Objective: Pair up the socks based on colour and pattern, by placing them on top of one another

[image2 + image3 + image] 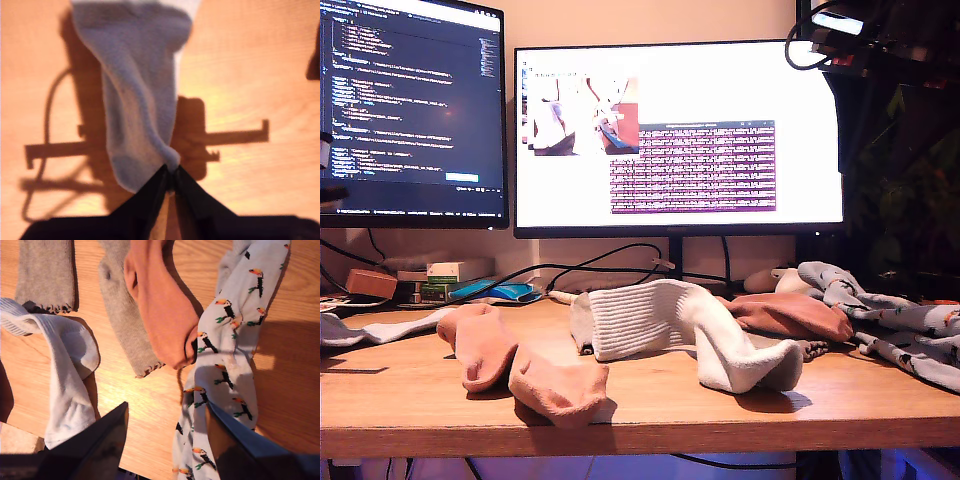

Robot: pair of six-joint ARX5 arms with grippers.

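My first gripper (pixel 171 172) is shut on the edge of a pale white sock (pixel 135 100), which hangs from it over the wooden table. My second gripper (pixel 167 415) is open high above the table, over a pale sock printed with toucans (pixel 235 355). Beside that sock lie a salmon-pink sock (pixel 165 315), two grey-beige ankle socks (pixel 122 315) and a white ribbed sock (pixel 70 370). The exterior view shows a salmon-pink sock (pixel 520 360) front left, the white ribbed sock (pixel 670 320) in the middle, another salmon sock (pixel 790 315) and the printed socks (pixel 910 330) at its right.
Two monitors (pixel 680 140) stand at the back with cables (pixel 610 265) under them. Small boxes (pixel 450 275) and a blue object (pixel 495 290) sit at the exterior view's back left, a white mouse (pixel 765 278) behind the socks. A dark arm part (pixel 860 40) hangs at that view's upper right.
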